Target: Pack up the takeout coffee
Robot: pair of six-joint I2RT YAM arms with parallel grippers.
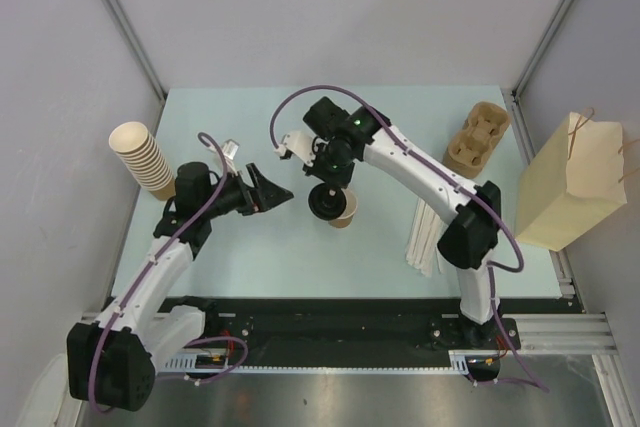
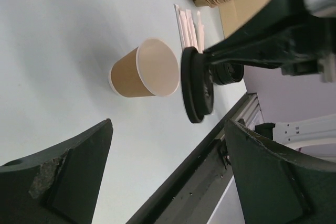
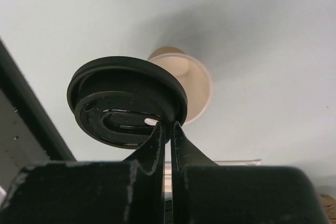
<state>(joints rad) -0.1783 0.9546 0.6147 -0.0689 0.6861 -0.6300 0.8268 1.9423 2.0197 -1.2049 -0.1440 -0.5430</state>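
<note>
Right gripper (image 3: 169, 129) pinches the rim of a glossy black round lid (image 3: 123, 106), tilted just beside the upright tan paper cup (image 3: 191, 85) on the matte table (image 1: 250, 127). Left gripper (image 1: 275, 190) gapes wide nearby. The ridged moulded-pulp carrier (image 1: 478, 137) sits well apart, far right.

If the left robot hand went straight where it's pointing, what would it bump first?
Probably the black lid pinched in the right gripper, with the paper cup just beyond it. Height is hard to judge, so it might pass underneath.
</note>
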